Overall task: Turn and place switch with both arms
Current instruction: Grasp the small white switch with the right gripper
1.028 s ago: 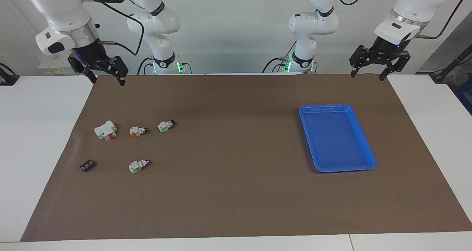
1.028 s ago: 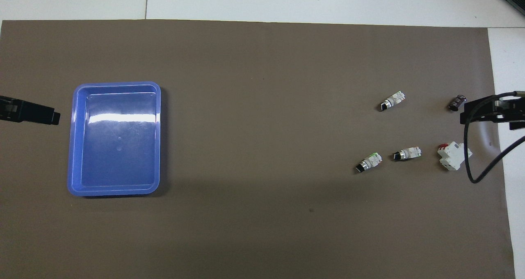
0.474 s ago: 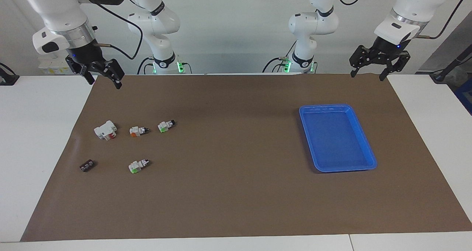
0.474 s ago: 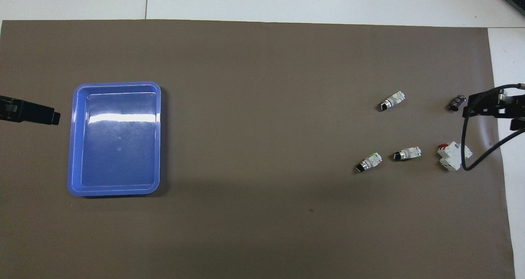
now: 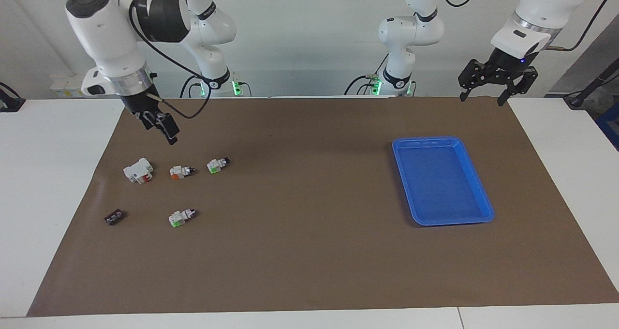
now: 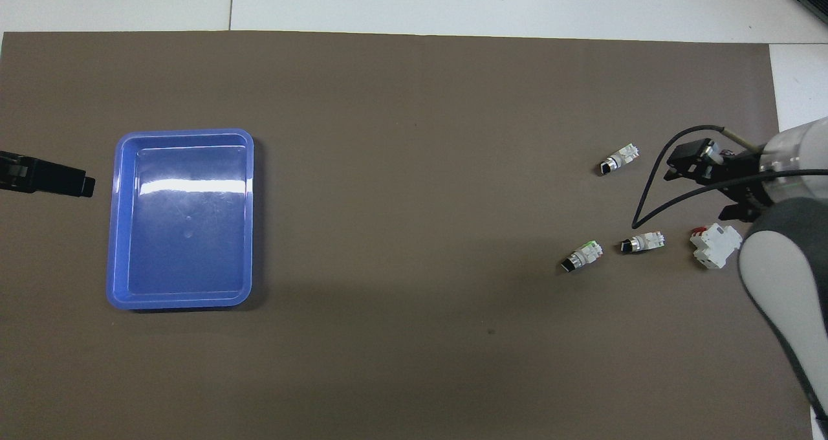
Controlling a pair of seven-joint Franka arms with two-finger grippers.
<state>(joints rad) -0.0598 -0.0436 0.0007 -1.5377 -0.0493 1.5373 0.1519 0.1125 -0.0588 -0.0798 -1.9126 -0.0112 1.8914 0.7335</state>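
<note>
Currently: right gripper (image 5: 170,134), jaws wide and empty, over the mat (image 5: 309,251) near the white block (image 5: 138,170). Orange switch (image 5: 181,171) beside the block, green switch (image 5: 217,165) next along. Second green switch (image 5: 182,217) lies farther from the robots than the block. Left gripper (image 5: 483,97) waits well apart, jaws wide. Risk: lookalikes invite a wrong pick. Overhead, the arm hides a dark part (image 5: 114,217).

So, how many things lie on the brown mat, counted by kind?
Green switches: 2
Orange switch: 1
White block: 1
Small dark part: 1
Blue tray: 1
Total: 6
</note>
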